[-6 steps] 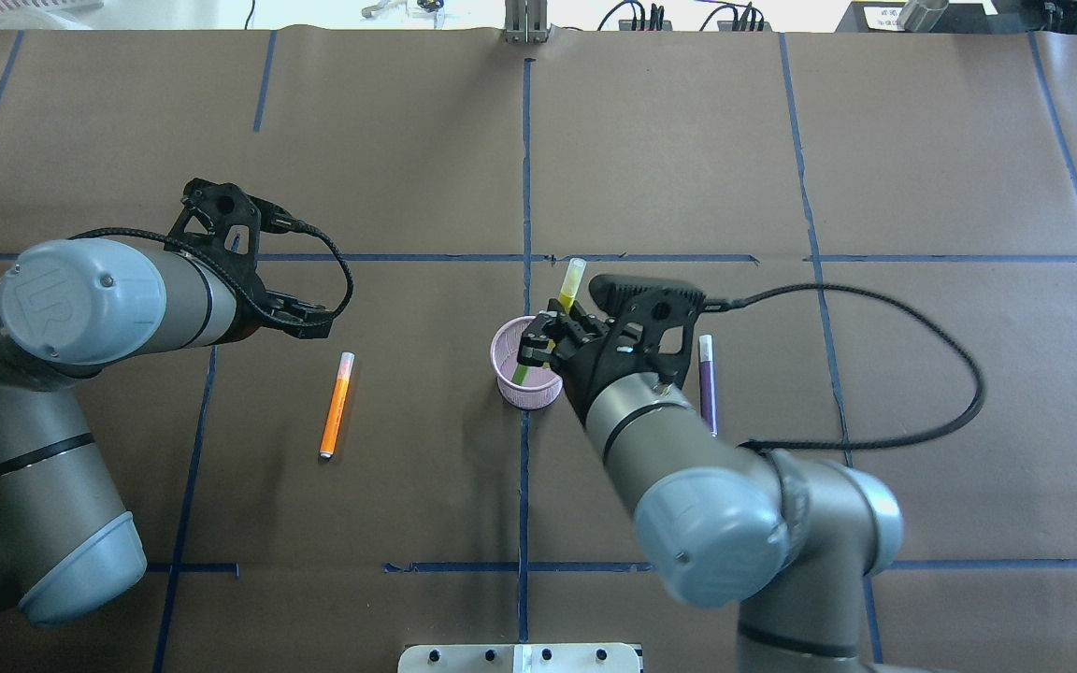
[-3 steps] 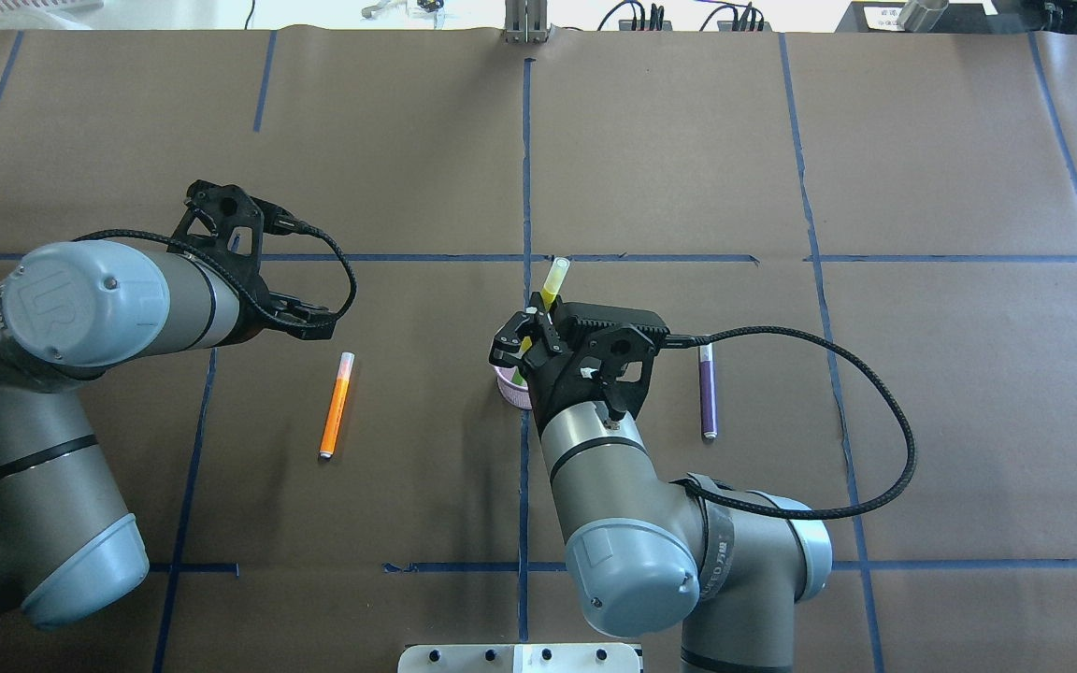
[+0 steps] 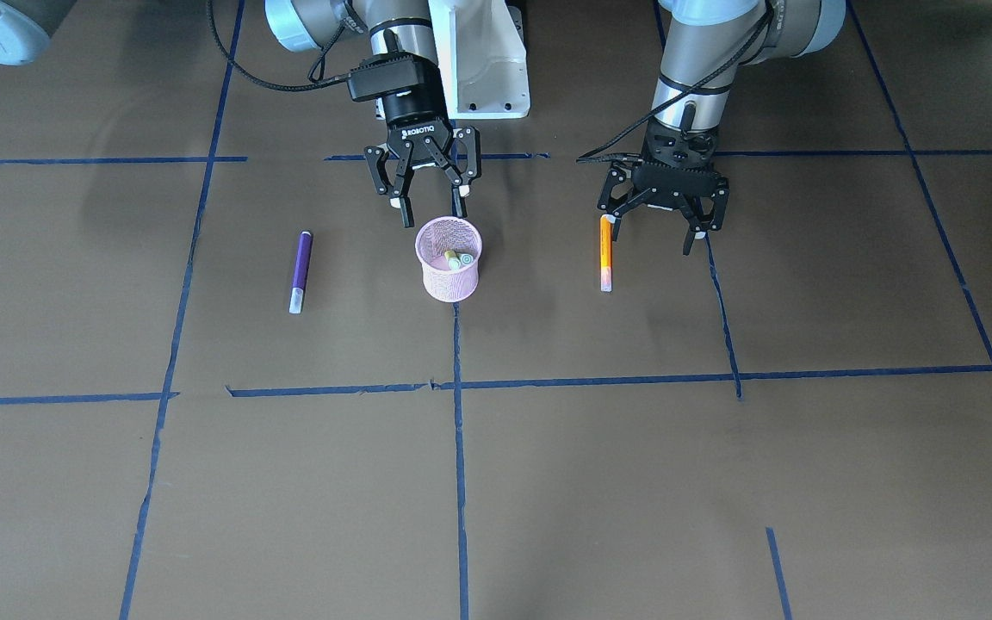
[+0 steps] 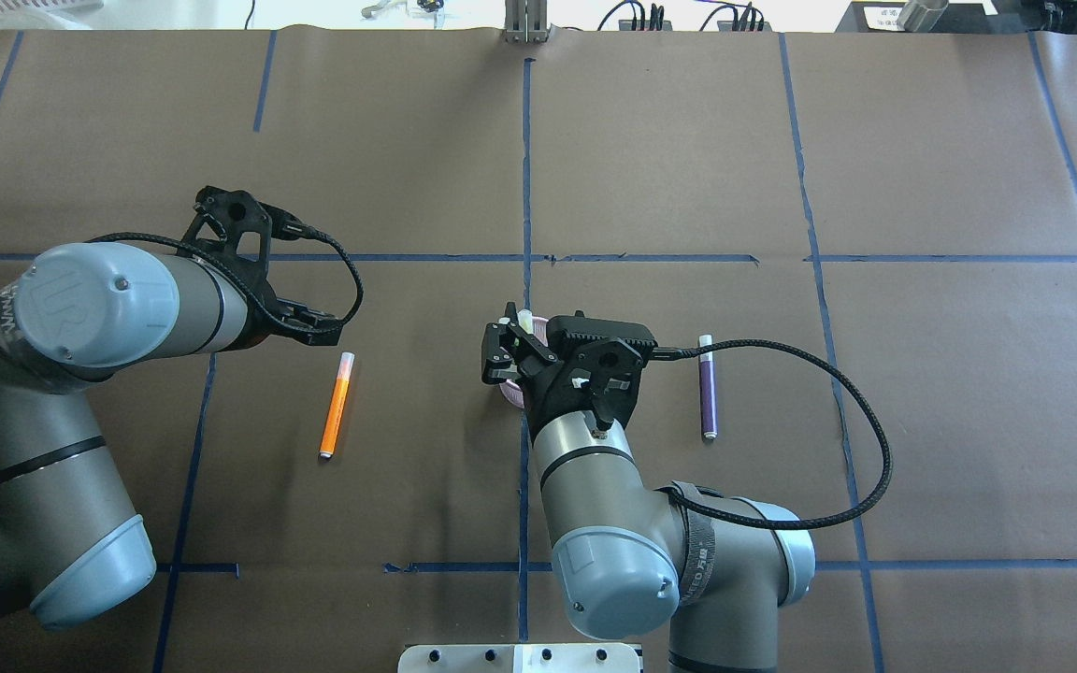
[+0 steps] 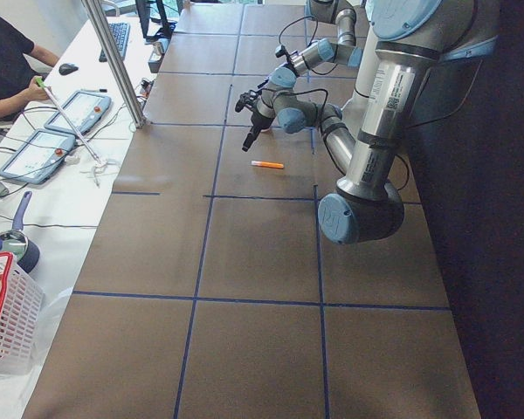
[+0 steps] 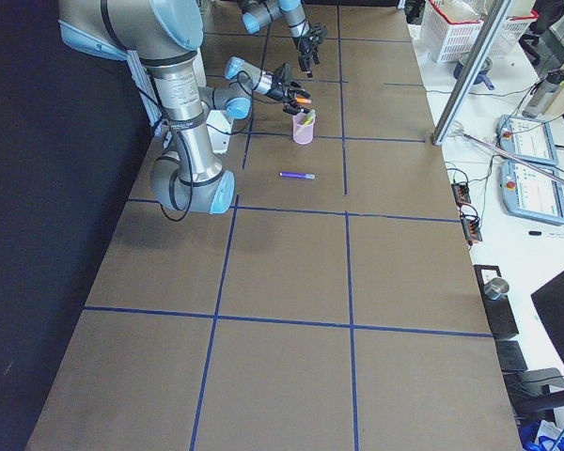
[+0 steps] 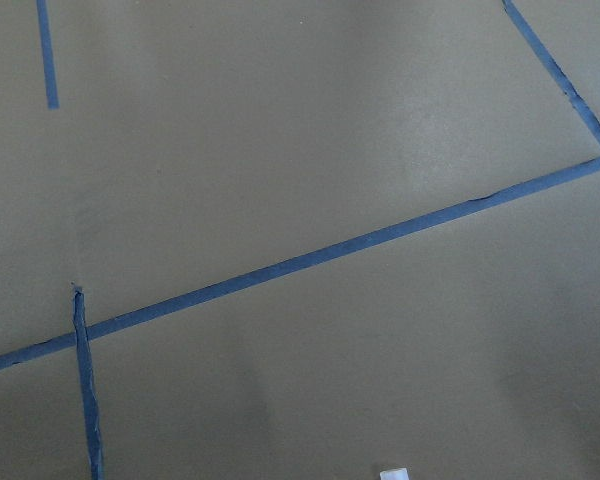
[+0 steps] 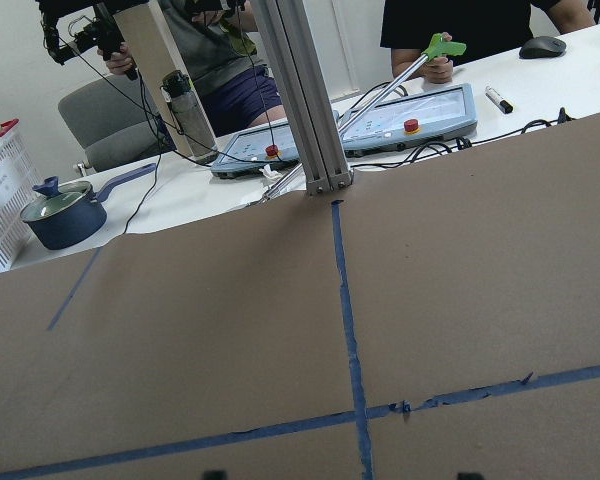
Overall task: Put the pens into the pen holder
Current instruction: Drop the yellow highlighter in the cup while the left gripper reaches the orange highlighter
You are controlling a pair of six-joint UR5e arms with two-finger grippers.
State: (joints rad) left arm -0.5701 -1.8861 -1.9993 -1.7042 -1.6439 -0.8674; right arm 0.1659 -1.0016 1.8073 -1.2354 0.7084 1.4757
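The right gripper is held with its jaws spread apart and nothing between the fingers. Directly beneath the fingertips stands the pen holder, upright on the table. The green pen is contained in it – tilted, with the pale cap end uppermost and clear of the fingers.

On the outer side of the right gripper, away from the other arm, the purple pen is laid flat on the table, well apart from the fingers and the pen holder.

Farther off, on the opposite side of the pen holder, the orange pen is laid flat. The left gripper is raised near it with its jaws spread apart – the pen is not enclosed by the fingers and lies on the side facing the right gripper.
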